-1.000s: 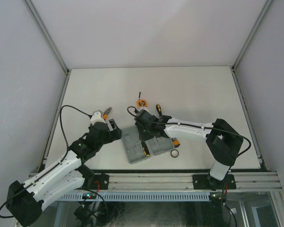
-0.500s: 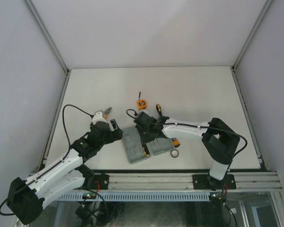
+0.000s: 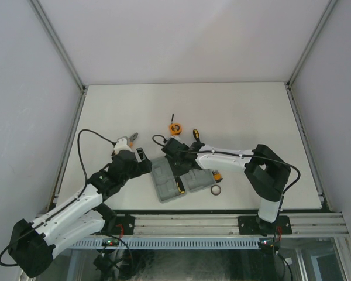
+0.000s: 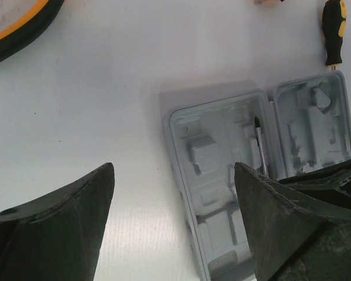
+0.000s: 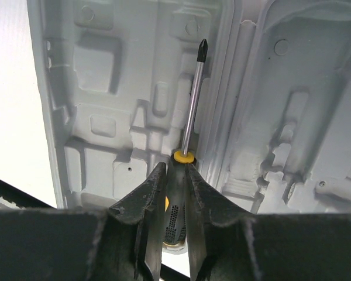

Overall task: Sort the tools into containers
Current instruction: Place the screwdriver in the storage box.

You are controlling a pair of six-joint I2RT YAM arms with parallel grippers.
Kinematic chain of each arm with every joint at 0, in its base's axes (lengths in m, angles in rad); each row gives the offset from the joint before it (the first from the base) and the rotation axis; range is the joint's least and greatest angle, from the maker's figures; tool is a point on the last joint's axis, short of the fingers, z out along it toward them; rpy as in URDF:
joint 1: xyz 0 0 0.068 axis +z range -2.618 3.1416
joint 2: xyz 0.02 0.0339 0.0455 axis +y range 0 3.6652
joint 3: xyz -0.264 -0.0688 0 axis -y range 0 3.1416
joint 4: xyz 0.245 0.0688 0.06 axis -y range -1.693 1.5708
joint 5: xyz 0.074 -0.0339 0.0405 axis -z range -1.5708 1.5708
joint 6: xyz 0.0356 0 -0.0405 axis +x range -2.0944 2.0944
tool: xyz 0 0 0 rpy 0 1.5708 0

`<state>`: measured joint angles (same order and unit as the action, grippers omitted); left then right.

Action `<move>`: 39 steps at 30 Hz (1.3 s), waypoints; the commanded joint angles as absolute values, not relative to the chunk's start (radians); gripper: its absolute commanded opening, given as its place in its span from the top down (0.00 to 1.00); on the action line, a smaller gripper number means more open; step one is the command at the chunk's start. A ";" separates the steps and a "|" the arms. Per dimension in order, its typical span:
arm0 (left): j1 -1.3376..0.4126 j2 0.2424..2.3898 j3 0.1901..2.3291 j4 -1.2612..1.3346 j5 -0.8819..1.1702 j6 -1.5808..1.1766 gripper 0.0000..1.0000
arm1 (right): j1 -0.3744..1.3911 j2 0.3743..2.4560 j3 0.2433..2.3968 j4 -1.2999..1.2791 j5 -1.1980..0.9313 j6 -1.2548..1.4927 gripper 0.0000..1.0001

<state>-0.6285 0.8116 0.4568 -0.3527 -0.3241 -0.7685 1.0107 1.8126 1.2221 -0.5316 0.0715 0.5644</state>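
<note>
Right wrist view, right fingers [image 5: 152,205]: closed tight on the black-and-yellow handle of the held screwdriver [image 5: 191,102], just behind its yellow collar, so the bare shaft is free to lie down.
Right wrist view, tool case [image 5: 99,88]: open flat with the recesses up. The shaft runs along the left half, just beside the hinge ridge, where a long channel seems made for it. Whether it already touches the plastic I cannot tell.
Left wrist view, left fingers [image 4: 58,228]: spread wide and holding nothing, just left of the case. I judge they hover there to steady the case or to take another tool.
Left wrist view, other tools: the second screwdriver [image 4: 333,29] lies on the worktop [image 4: 93,105] just beside the far edge of the right half. A curved handle of the pliers [image 4: 17,26] shows at the far left.
Top view, loose tools: the tape measure [image 3: 174,127] lies far of the case. The bit set [image 3: 218,175] and the ring [image 3: 216,190] lie just right of it. All are outside the case.
Top view, arms: each one reaches in from its own side, so they do not cross.
Step in hand: seating the screwdriver. The task looks early, because five tools are not yet sorted.
Next move: lower it fully and open the fingers only when the handle sits in its recess. Otherwise it may roll onto the hinge.
</note>
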 commanded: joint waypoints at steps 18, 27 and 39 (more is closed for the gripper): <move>-0.622 0.830 0.456 -0.319 -0.304 -0.781 0.14 | 1.032 1.817 1.271 -0.581 0.091 0.551 0.84; -0.622 0.823 0.447 -0.319 -0.308 -0.780 0.14 | 1.029 1.857 1.271 -0.602 0.079 0.556 0.89; -0.621 0.741 0.375 -0.313 -0.313 -0.832 0.15 | 1.028 1.922 1.271 -0.685 0.098 0.583 1.00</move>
<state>-0.6277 0.7677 0.4053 -0.3454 -0.3077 -0.8017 1.0233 1.8626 1.2758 -0.6285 0.0853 0.5686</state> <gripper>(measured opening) 0.854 0.012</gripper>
